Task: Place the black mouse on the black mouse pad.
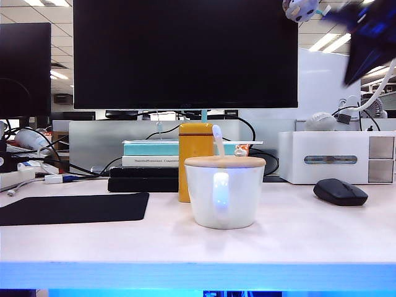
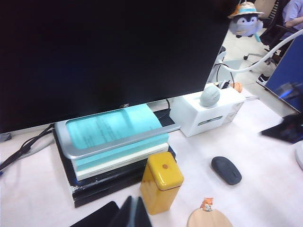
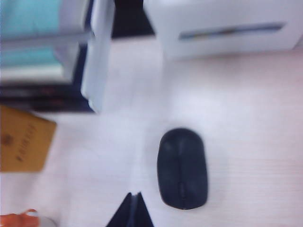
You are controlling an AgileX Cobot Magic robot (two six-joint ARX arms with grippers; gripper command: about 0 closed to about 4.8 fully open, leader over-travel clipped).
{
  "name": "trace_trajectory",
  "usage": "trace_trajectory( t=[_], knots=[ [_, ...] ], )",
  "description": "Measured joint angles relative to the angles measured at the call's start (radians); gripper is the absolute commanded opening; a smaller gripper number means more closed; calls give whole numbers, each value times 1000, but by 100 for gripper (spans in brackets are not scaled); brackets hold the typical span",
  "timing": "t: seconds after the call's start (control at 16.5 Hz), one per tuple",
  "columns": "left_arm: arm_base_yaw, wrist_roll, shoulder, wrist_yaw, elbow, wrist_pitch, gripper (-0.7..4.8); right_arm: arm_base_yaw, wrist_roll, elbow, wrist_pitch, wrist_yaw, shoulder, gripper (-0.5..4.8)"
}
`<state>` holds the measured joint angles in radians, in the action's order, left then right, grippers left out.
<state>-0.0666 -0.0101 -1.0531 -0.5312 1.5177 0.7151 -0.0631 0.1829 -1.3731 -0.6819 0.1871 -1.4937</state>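
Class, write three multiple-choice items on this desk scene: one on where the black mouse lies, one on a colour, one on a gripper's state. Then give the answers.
1. Where is the black mouse?
A. on the black mouse pad
B. on the bare table, right of the white mug
C. on the books

2. What colour is the box behind the mug?
A. red
B. green
C. yellow

3. The right gripper fingers are:
A. shut, empty
B. wide open
C. holding the mouse

B: the pad lies far left, empty.
C: plainly yellow.
A: its fingers meet high above the table, holding nothing.
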Motion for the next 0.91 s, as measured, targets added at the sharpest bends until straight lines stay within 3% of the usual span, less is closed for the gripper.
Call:
trace_trajectory(
  t=[0.18,0.24,0.3,0.36,0.6,0.91],
  knots=[
    [0,16,1,0,0,-2,-5,-45,-1,0,19,-26,-87,0],
    [0,20,1,0,0,-2,-5,-47,-1,0,28,-26,-108,82],
    [0,26,1,0,0,-3,-5,-48,-2,0,37,-17,-139,314],
    [0,30,1,0,0,-4,-4,-49,-3,0,37,4,-159,479],
    [0,37,1,0,0,-8,-5,-50,-76,4,15,-23,-242,479],
    [0,48,1,0,0,-8,-5,-50,-132,4,57,-161,-302,479]
  ],
)
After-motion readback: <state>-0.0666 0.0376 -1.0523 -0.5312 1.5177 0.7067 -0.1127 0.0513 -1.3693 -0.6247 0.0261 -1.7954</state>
